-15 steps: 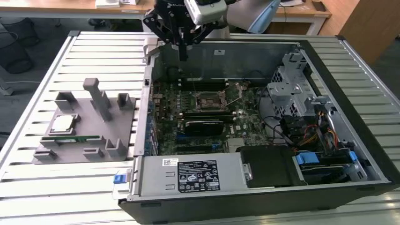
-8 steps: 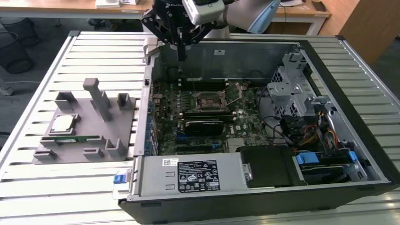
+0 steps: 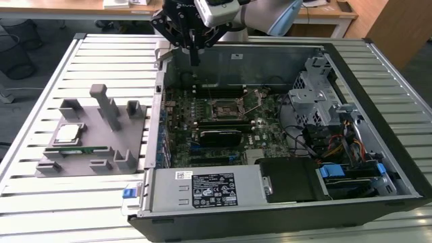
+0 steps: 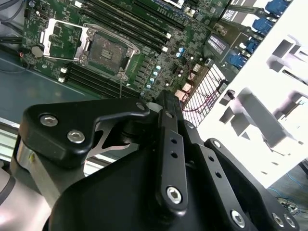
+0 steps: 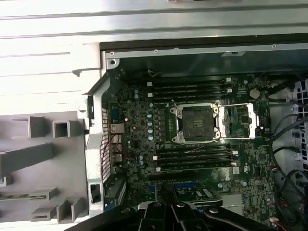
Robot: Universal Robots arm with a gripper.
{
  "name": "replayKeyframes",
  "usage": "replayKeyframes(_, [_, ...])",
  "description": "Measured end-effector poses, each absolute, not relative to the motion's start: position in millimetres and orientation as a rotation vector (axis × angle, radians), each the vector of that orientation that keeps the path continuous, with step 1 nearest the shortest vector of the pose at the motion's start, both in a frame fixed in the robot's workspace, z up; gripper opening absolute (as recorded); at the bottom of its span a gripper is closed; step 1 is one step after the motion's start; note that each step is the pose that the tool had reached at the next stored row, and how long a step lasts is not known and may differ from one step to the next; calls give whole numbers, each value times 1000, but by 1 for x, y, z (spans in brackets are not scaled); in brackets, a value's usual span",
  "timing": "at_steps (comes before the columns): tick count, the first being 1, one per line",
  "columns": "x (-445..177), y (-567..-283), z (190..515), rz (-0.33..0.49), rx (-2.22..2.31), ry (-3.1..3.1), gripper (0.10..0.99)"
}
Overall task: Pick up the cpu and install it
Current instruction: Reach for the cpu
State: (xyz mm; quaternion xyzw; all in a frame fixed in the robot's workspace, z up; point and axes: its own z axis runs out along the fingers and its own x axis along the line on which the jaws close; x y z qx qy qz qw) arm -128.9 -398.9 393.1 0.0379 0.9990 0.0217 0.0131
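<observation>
Hovering above the motherboard's (image 3: 181, 117) edge, the gripper (image 3: 194, 62) looks closed in the exterior view, with its fingers together and nothing between them. I read the CPU socket (image 3: 226, 109) as empty, near the gripper at 5 o'clock, its load plate swung open. The cpu (image 3: 68, 133) lies flat on the grey parts fixture (image 3: 74, 169) outside the computer case (image 3: 284, 55), well apart from the gripper at 8 o'clock. It is square, so I find no long axis to align to. Pickup is not yet done.
</observation>
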Motion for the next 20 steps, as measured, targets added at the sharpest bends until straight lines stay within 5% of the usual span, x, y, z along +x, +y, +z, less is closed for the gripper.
replayKeyframes(20, [-140,-399,393,68,118,3113,106])
